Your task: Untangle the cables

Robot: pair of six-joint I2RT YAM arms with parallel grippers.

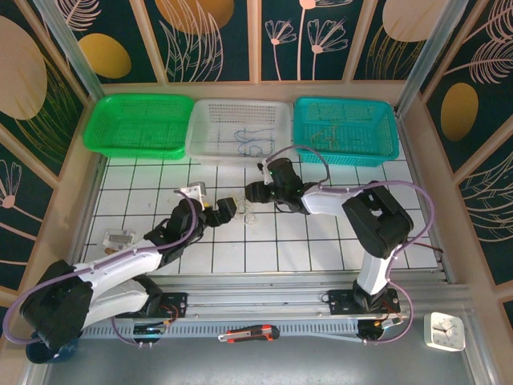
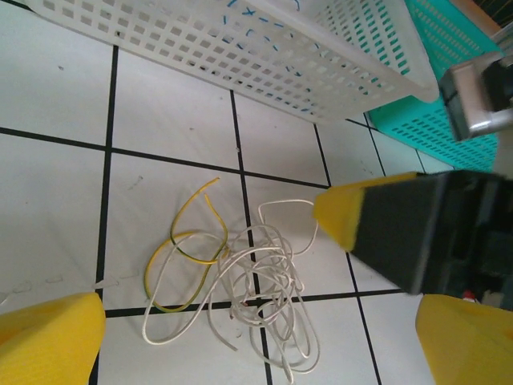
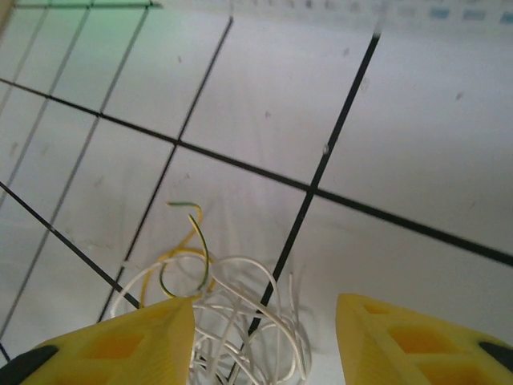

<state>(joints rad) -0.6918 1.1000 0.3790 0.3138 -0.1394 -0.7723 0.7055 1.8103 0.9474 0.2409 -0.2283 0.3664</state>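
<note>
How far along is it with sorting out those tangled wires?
Partly done: thin blue cords lie in the white plastic basket, yellowish ones in the teal basket. The open left hand and right hand hover at a knot of thin white cords and one yellow cord, left to separate.

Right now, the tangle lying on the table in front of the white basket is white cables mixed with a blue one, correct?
Not blue: the left wrist view shows a yellow cable mixed into the white cables. They do lie on the table in front of the white basket.
</note>
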